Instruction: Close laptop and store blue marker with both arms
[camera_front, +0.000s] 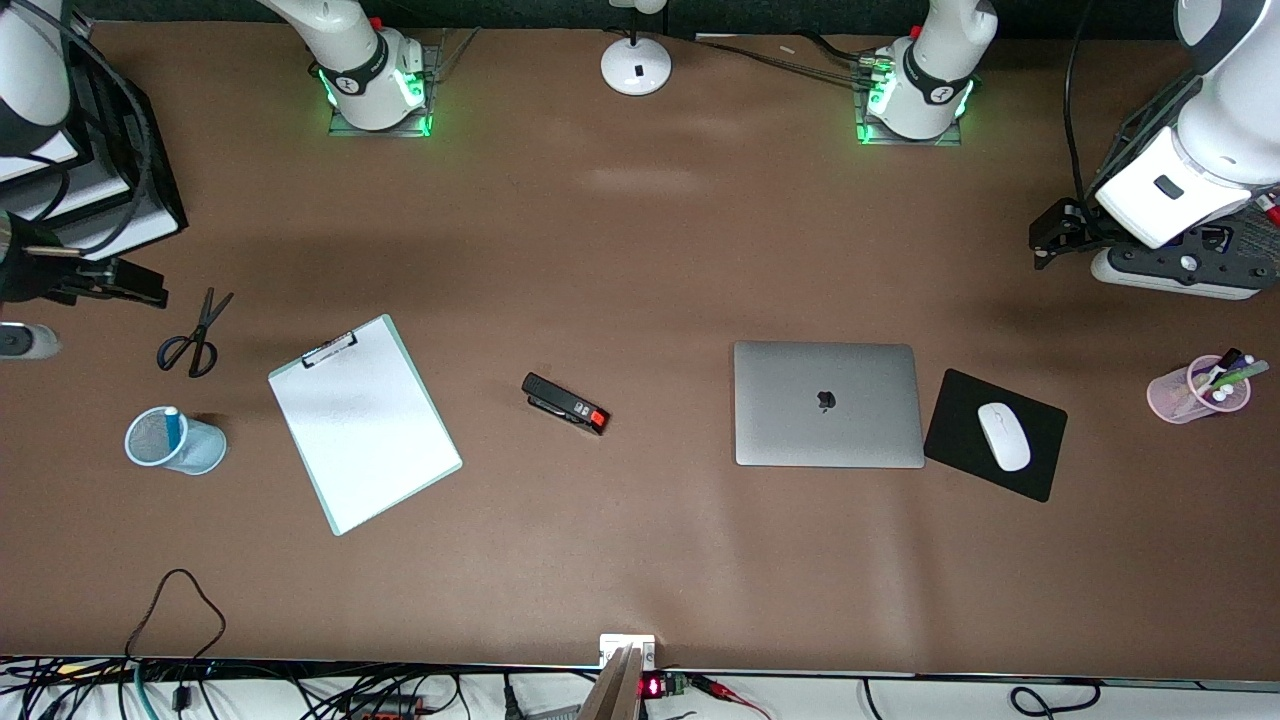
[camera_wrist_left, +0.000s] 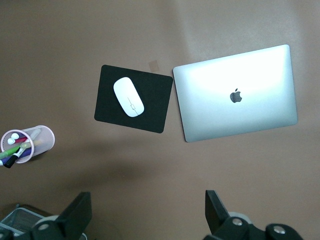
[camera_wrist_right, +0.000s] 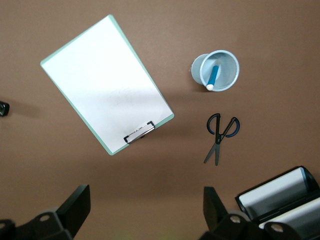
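Note:
The silver-grey laptop (camera_front: 828, 404) (camera_wrist_left: 235, 95) lies flat with its lid down and the black apple logo up. The blue marker (camera_front: 172, 425) (camera_wrist_right: 214, 76) stands inside a light-blue mesh cup (camera_front: 203, 452) (camera_wrist_right: 199, 70) toward the right arm's end of the table. My left gripper (camera_front: 1045, 240) (camera_wrist_left: 148, 200) hangs open and empty above bare table at the left arm's end, near the mouse pad. My right gripper (camera_front: 140, 285) (camera_wrist_right: 146, 195) hangs open and empty above bare table at the right arm's end, near the scissors.
A white clipboard (camera_front: 365, 423) and a black stapler (camera_front: 565, 403) lie mid-table. Scissors (camera_front: 193, 338) lie beside the mesh cup. A white mouse (camera_front: 1003, 436) sits on a black pad (camera_front: 955, 415) beside the laptop. A pink cup of pens (camera_front: 1190, 395) stands at the left arm's end.

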